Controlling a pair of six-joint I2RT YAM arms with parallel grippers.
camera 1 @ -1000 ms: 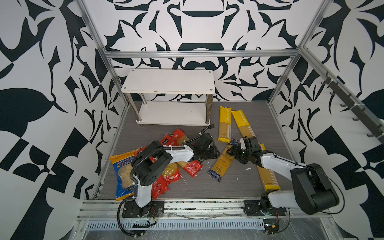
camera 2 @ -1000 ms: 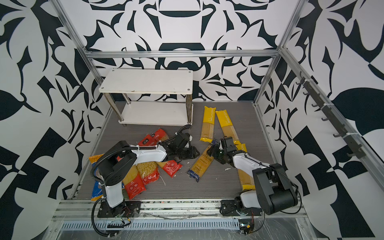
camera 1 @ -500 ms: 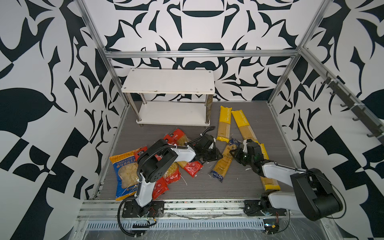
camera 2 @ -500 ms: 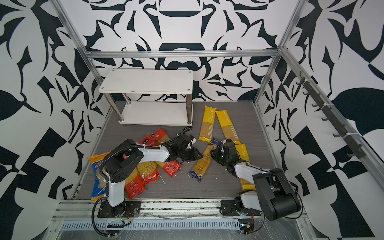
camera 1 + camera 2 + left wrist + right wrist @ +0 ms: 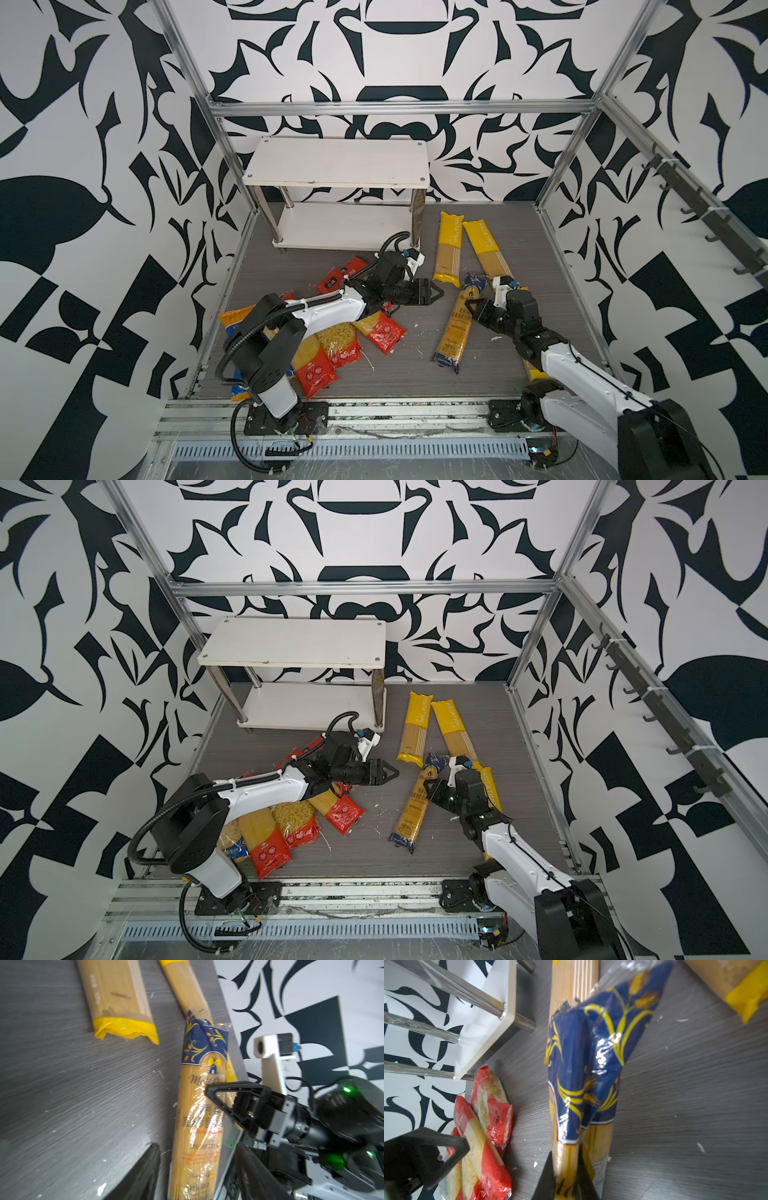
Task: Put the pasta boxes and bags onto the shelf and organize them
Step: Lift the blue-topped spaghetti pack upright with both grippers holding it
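A long dark-blue spaghetti packet point(image 5: 453, 336) point(image 5: 409, 816) is held aslant over the grey floor, its blue end point(image 5: 581, 1064) crumpled. My right gripper point(image 5: 469, 307) point(image 5: 565, 1178) is shut on its upper part, just below the blue end. My left gripper point(image 5: 436, 293) point(image 5: 197, 1172) is open, a short way left of the packet point(image 5: 199, 1126) and pointing at it, touching nothing. The shelf point(image 5: 336, 168) point(image 5: 291, 642) stands at the back left with both boards bare. Two long yellow packets point(image 5: 449, 249) point(image 5: 486, 253) lie right of it.
Red packets point(image 5: 380, 332) point(image 5: 311, 365) are heaped under my left arm, with a blue-orange bag point(image 5: 237, 320) at the left rail. Two more red ones point(image 5: 340, 276) lie near the shelf. A yellow packet point(image 5: 534, 372) lies partly under my right arm. Aluminium rails point(image 5: 573, 286) edge the floor.
My right gripper has gone from open to shut on the dark-blue packet. My left gripper has spread its fingers wider and risen.
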